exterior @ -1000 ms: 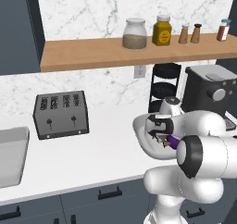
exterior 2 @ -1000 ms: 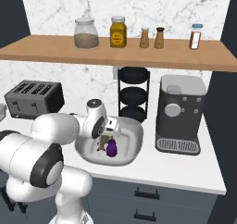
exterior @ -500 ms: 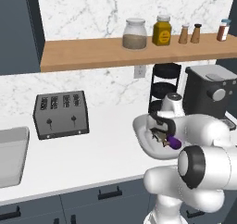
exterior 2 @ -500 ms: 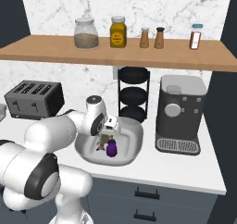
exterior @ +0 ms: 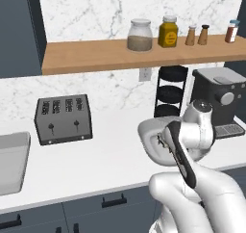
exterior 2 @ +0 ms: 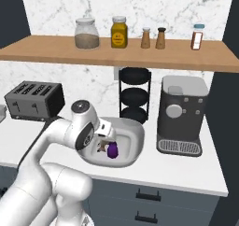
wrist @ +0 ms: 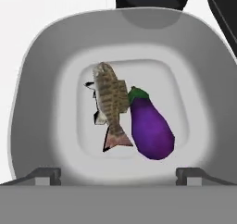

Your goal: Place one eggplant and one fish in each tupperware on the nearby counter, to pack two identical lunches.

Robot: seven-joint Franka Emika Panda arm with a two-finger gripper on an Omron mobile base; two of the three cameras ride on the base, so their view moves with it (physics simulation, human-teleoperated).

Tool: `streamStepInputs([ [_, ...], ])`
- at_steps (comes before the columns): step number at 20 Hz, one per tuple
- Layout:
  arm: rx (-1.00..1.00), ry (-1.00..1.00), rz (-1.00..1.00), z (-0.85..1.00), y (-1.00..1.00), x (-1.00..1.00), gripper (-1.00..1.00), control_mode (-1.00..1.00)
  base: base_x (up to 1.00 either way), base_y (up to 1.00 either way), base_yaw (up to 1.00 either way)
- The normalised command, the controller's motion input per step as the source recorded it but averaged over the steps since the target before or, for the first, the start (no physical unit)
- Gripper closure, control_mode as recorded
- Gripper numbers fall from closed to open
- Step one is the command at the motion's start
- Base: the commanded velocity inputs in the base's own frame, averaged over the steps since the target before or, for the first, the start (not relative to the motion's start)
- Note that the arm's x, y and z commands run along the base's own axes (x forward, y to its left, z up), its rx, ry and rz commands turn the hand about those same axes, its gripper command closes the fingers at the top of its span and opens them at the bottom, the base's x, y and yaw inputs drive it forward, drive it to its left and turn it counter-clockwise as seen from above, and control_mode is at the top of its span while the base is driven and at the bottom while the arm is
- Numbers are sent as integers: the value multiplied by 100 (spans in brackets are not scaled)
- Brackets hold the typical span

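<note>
**Hovering over a packed tub: one fish, one eggplant**

Counting first: one fish (wrist: 110,105) and one eggplant (wrist: 150,126) lie in one tub (wrist: 41,107), a pale grey container with rounded corners, on the white counter (exterior: 101,162). In the hand view the fish sits at 9 o'clock of the eggplant, the two touching along their sides, the fish's tail pointing toward 6 and the eggplant's green cap toward 12. In the right base view the eggplant (exterior 2: 112,150) shows as a purple spot in the tub (exterior 2: 133,136), with the fish (exterior 2: 101,147) just at its 9 o'clock.

A second pale container (exterior: 12,162) sits at the counter's far left edge in the left base view; what it holds cannot be told.

One toaster (exterior: 63,119), one black three-tier rack (exterior 2: 135,94), one coffee machine (exterior 2: 181,113). On the wooden shelf (exterior 2: 116,54): two jars and three small shakers.

The gripper (wrist: 118,174) hangs above the tub, its fingers (wrist: 46,174) spread wide apart at the lower corners of the hand view. It holds nothing and touches neither the food nor the rim.
</note>
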Motion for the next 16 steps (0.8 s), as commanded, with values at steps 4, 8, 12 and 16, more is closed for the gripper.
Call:
streamStepInputs([
  [4, -1, -29, 0, 73, 29, -73, -100, -100, 0, 0, 0],
  [8, 0, -9, 0, 97, 35, -46, -100, -100, 0, 0, 0],
  [12, 0, -1, 0, 80, 46, -60, -100, -100, 0, 0, 0],
  [16, -5, 0, 0, 11, 44, -69, -100, -100, 0, 0, 0],
])
